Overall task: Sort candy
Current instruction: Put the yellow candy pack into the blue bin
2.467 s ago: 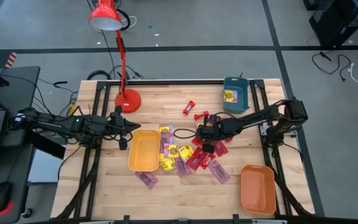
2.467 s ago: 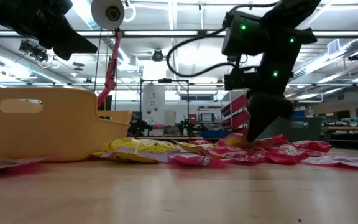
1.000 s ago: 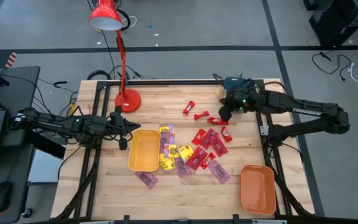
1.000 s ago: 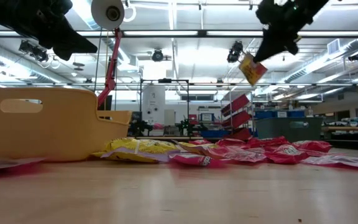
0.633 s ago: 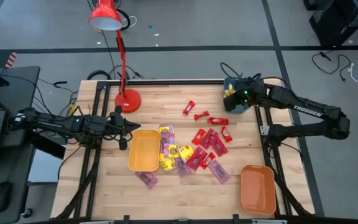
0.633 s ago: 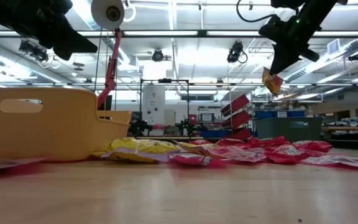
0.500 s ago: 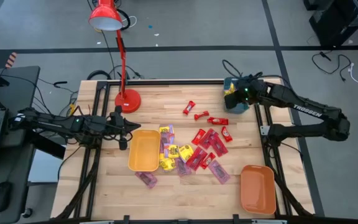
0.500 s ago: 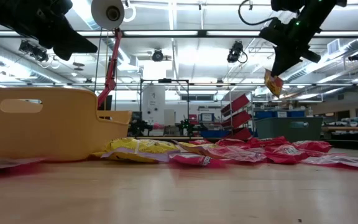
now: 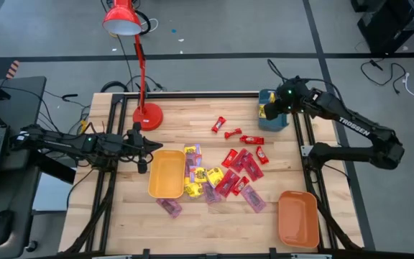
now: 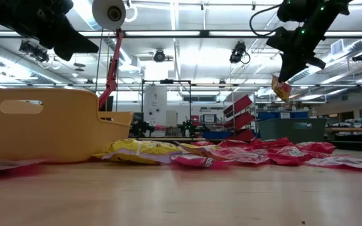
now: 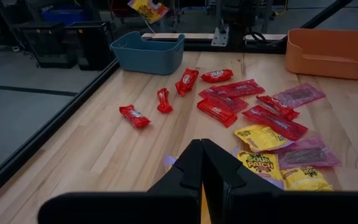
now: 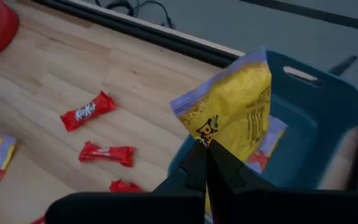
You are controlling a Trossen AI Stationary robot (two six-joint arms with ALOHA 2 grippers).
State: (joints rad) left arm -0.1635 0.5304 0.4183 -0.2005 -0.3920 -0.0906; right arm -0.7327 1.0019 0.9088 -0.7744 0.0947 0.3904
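Observation:
My right gripper (image 9: 268, 109) is shut on a yellow candy packet (image 12: 235, 109) and hangs over the teal tray (image 9: 274, 119) at the table's far right corner. The low view shows the packet (image 10: 281, 88) high above the table. Loose candy (image 9: 225, 173) lies mid-table: red wrappers, yellow packets and pinkish-purple packets, flat on the wood. My left gripper (image 9: 148, 147) is shut and holds nothing. It hovers left of the yellow-orange tray (image 9: 166, 173). My right gripper pinches the yellow packet's edge (image 12: 205, 138) between its two fingers. The fingers slant down from the table's right side. The packet hangs tilted below the fingertips, its upper end (image 10: 284, 80) in the hold, lifted clear over the teal tray's open top.
A red desk lamp stands with its base (image 9: 148, 115) at the far left. An orange tray (image 9: 297, 218) sits at the near right corner. Bare wood lies along the near edge and between the lamp and the teal tray.
My right gripper has swung toward the table's far right corner with the yellow packet, from beside the red candies to above the teal tray, rolling its wrist on the way. The packet has been lifted off the table, hanging below the fingers.

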